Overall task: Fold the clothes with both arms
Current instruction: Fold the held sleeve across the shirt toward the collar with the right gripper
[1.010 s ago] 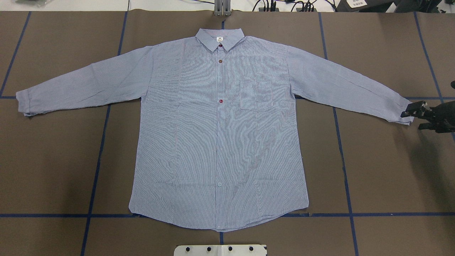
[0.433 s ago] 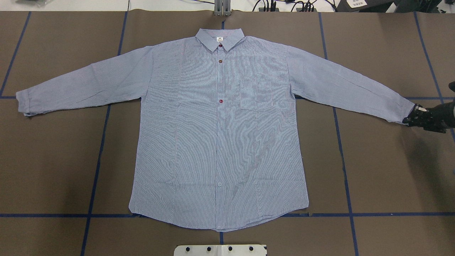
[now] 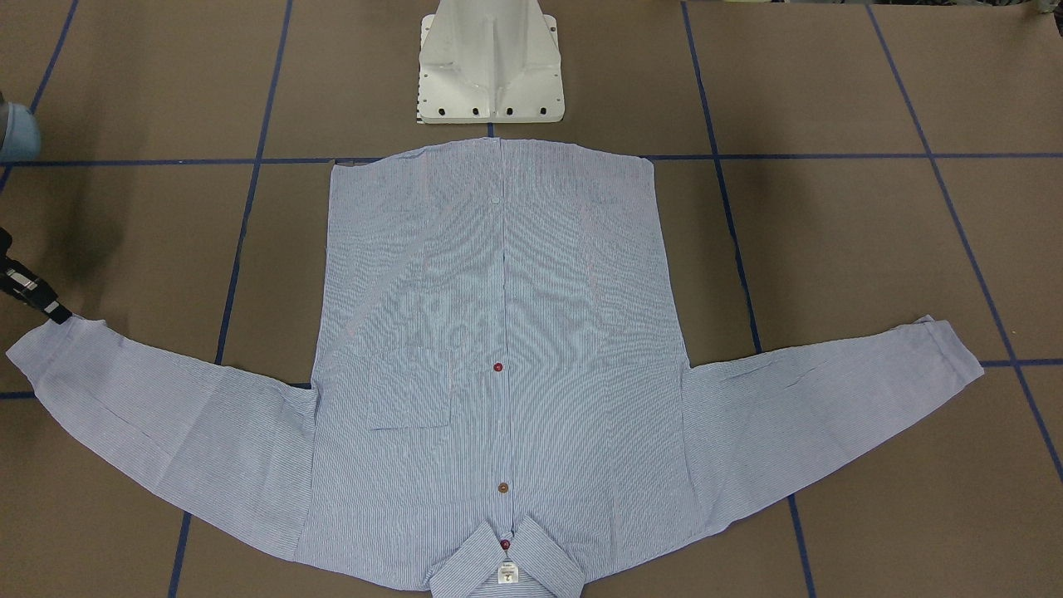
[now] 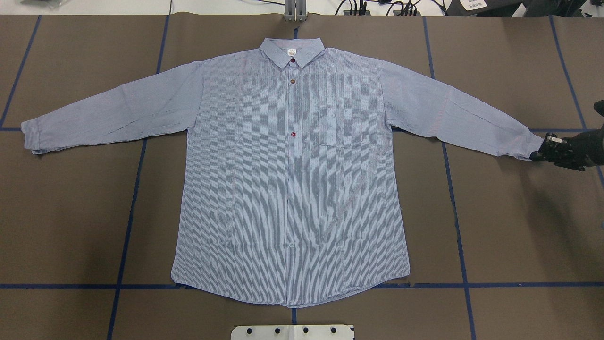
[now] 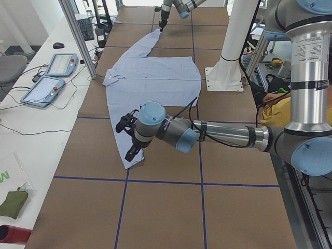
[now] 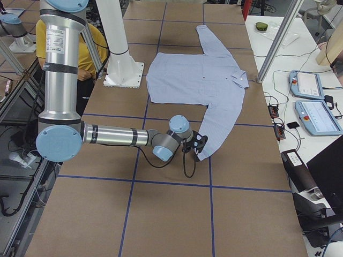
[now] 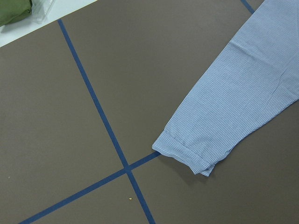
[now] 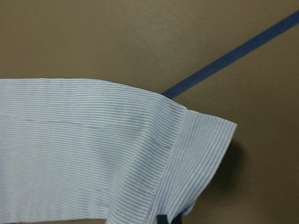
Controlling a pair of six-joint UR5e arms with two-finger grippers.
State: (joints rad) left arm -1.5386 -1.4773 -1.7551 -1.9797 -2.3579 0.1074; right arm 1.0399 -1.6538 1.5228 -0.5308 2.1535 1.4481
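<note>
The light blue striped shirt (image 4: 288,179) lies flat and face up on the brown table, buttoned, sleeves spread wide, collar at the far side. My right gripper (image 4: 542,150) is shut on the edge of the right sleeve cuff (image 4: 528,144). It also shows in the front view (image 3: 55,314) and the exterior right view (image 6: 197,147). The right wrist view shows that cuff (image 8: 196,154) close up. My left gripper (image 5: 127,139) hovers by the left sleeve cuff (image 7: 191,149). It shows only in the exterior left view, and it is open.
The white pedestal base (image 3: 492,62) stands just in front of the shirt hem. Blue tape lines (image 4: 132,198) grid the table. A side bench with two tablets (image 5: 52,72) and an aluminium post (image 5: 78,36) runs along the far edge. A green bag (image 7: 14,11) lies off the mat.
My right gripper was open beside the right cuff, then closed on it and pulled it slightly inward and toward the far side. The sleeve shows a new crease. The shirt body has not moved.
</note>
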